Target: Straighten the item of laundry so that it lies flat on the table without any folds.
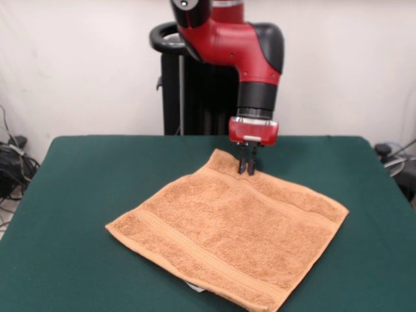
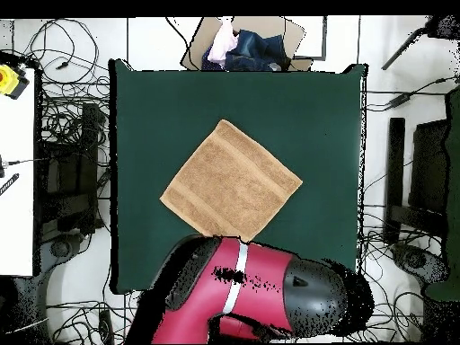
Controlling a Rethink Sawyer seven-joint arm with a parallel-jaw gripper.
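The orange-tan towel (image 1: 227, 231) lies spread out like a diamond on the dark green table (image 1: 71, 195), with woven border bands showing and no fold that I can see. A bit of white label (image 1: 195, 286) peeks out under its near edge. My gripper (image 1: 246, 170) hangs tilted over the towel's far corner, jaws close together, tips touching the cloth just inside the far border band. The overhead view shows the towel (image 2: 231, 180) mid-table (image 2: 153, 108); the red arm (image 2: 243, 292) hides the gripper there.
Green table surface surrounds the towel on all sides. The black pedestal (image 1: 188, 97) stands behind the far edge. A cardboard box with clothes (image 2: 243, 45) sits beyond the table's opposite edge. Cables (image 2: 63, 117) lie around the table.
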